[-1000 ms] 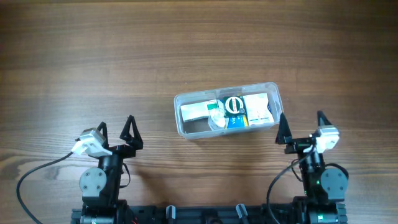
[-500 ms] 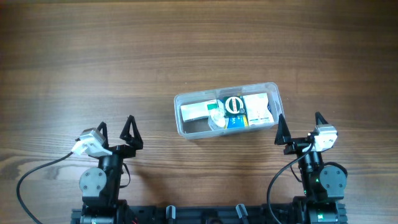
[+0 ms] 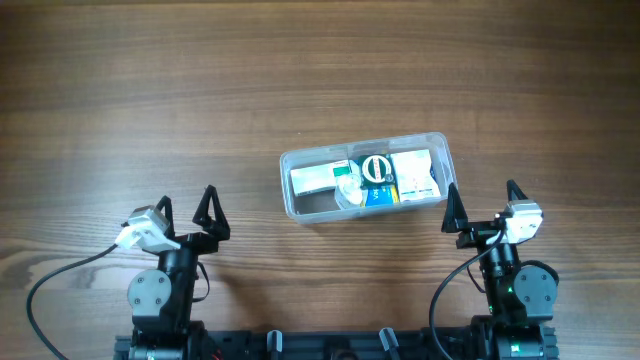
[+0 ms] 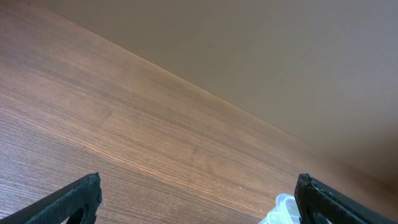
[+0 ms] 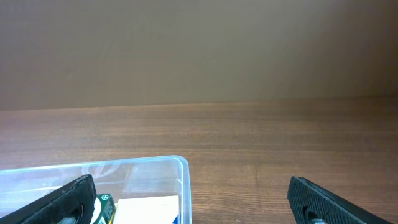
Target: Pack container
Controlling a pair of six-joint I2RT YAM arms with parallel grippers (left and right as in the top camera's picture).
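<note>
right gripper (image 3: 483, 190) slips back a touch; it and left gripper (image 3: 186, 198) gape empty; container (image 3: 362, 146) looks packed, so we'd just park.

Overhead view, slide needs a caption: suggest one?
Packed clear container on a wooden table, left gripper and right gripper open nearby.
</note>
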